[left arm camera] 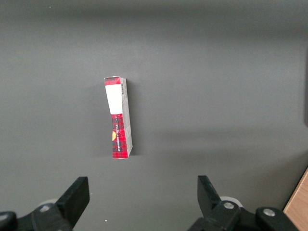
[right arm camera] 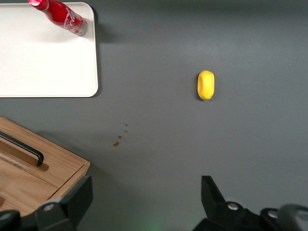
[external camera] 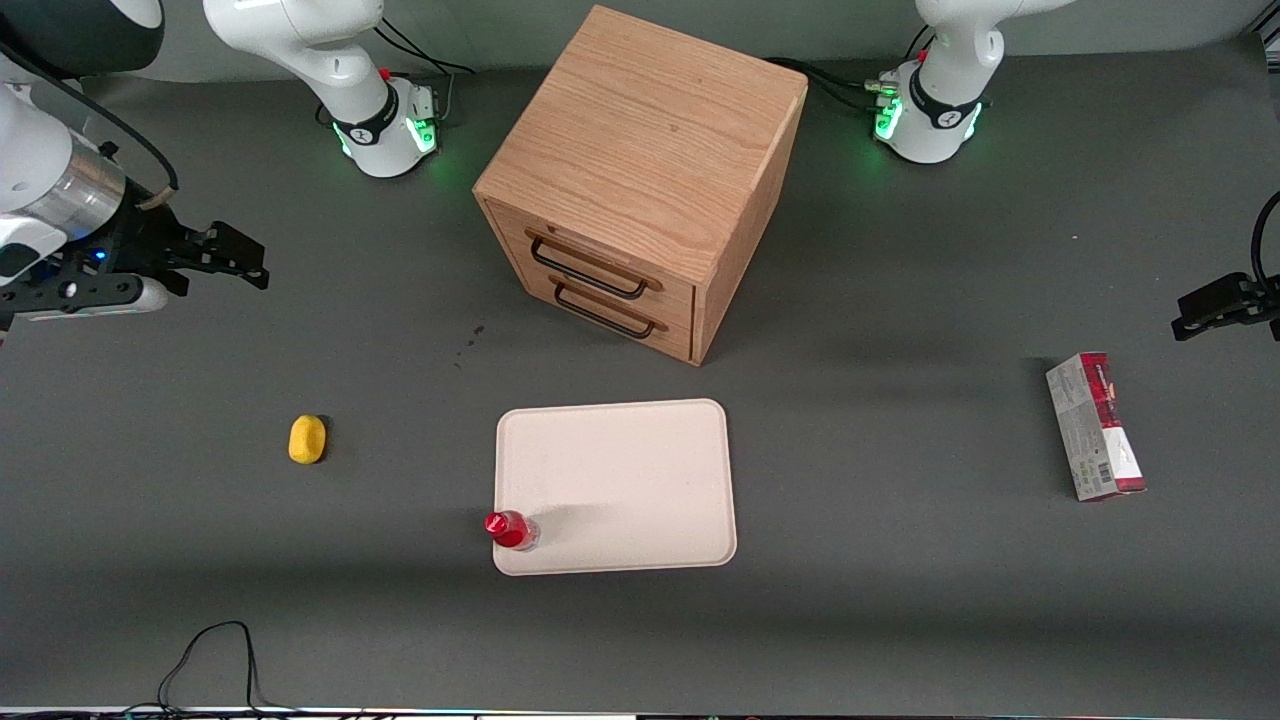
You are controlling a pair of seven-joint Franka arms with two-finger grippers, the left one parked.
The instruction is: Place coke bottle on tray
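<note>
The coke bottle (external camera: 511,529) is small, glossy red with a red cap. It stands upright on the cream-beige tray (external camera: 630,480), at the tray's corner nearest the front camera on the working arm's side. In the right wrist view the bottle (right arm camera: 65,18) stands just inside the rim of the tray (right arm camera: 43,57). My right gripper (external camera: 235,262) is open and empty. It hangs high above the table toward the working arm's end, well away from the tray and bottle. Its fingers (right arm camera: 77,197) are spread wide over bare table.
A wooden drawer cabinet (external camera: 640,180) with two black handles stands farther from the camera than the tray. A yellow lump (external camera: 307,439) lies beside the tray toward the working arm's end. A red-and-grey carton (external camera: 1095,427) lies toward the parked arm's end.
</note>
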